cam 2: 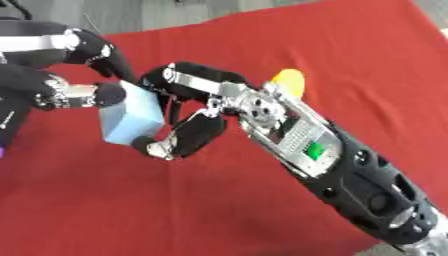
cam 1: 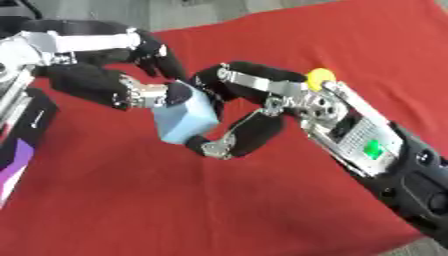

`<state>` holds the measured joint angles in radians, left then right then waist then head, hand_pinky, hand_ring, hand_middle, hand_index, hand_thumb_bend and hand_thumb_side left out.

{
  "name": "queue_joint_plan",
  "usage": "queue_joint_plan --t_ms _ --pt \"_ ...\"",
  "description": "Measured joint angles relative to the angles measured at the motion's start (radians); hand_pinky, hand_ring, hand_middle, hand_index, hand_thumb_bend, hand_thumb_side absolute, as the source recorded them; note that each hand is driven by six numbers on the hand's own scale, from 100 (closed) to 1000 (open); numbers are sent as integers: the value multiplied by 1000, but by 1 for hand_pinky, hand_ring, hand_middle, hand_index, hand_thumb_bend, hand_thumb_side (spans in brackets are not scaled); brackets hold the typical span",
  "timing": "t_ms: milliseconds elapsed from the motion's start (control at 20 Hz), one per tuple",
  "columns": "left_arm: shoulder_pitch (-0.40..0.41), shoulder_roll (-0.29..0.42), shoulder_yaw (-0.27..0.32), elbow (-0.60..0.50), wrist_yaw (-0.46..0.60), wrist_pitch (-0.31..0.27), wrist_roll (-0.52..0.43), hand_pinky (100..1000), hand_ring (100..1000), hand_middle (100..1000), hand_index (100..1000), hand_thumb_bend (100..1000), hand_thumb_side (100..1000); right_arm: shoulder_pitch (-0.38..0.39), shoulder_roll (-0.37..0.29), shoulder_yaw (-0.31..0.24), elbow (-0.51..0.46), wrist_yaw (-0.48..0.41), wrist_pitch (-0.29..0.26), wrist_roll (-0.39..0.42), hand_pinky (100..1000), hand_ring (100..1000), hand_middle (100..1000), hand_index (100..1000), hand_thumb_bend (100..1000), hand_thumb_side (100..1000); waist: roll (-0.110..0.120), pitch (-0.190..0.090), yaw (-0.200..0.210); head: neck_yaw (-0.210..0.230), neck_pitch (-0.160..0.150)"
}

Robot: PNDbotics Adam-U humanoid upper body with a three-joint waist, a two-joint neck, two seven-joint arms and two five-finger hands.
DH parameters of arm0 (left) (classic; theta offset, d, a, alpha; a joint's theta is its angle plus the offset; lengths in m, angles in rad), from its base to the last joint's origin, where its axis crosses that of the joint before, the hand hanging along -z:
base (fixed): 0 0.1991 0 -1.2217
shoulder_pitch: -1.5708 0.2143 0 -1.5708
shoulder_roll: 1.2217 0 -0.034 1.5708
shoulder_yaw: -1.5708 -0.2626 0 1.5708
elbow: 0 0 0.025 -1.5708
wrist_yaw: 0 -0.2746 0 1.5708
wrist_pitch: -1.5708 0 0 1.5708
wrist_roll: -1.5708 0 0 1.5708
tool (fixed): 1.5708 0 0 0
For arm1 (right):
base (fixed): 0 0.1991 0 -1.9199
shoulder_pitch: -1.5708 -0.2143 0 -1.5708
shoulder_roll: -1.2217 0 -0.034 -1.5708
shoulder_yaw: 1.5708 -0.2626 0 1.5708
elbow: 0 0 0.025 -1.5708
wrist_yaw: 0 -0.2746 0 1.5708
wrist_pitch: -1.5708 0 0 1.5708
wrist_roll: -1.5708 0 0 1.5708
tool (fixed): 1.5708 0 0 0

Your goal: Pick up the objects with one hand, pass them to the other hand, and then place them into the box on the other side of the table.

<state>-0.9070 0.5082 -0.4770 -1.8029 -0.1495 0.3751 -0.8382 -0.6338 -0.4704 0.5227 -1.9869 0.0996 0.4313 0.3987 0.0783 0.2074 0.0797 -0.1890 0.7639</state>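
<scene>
So both hands are on the block (cam 1: 185, 119) at once here, which looks to me like the middle of the pass from one hand to the other. The block hangs above the red cloth (cam 1: 219, 210), roughly mid-table, not resting on anything.

The right hand (cam 1: 254, 102) comes in from the block's right side, with fingers curled over its upper edge and the thumb hooked under its lower corner, so it's pinching the block top and bottom. The left hand (cam 1: 131, 87) is on the block's left and upper side, fingers curled against that face and one reaching over the top. Can't say which one is giving and which is taking.

The block itself is pale blue, boxy, with smooth flat faces and soft edges, tilted so one corner points down. Looks light and easy to hold.

There's a small yellow thing (cam 2: 289, 82) on the cloth just beyond the right wrist, right of the block. A dark box (cam 1: 22, 140) with purple on it sits at the left edge, left of the block.
</scene>
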Motion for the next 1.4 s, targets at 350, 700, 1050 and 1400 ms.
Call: queue_joint_plan --t_ms 350,700,1050,1400 --pt "1 0 -1 8 3 -36 -36 875 839 747 779 563 738 0 -1 -4 0 2 2 18 539 578 440 596 100 132 0 1 -2 0 0" --pt "1 0 -1 13 -1 -48 -48 878 844 760 791 565 737 0 -1 -4 0 6 0 23 538 577 439 595 100 128 0 1 -4 1 0" --pt "0 1 -8 12 -15 -70 -54 876 844 761 789 632 705 0 -2 -3 2 11 1 24 538 577 439 594 100 124 0 1 -4 1 0" --pt "-7 2 -26 25 -34 -99 -56 875 842 759 785 607 798 -3 -2 -2 3 14 42 51 541 578 442 594 100 139 0 1 -6 4 0"
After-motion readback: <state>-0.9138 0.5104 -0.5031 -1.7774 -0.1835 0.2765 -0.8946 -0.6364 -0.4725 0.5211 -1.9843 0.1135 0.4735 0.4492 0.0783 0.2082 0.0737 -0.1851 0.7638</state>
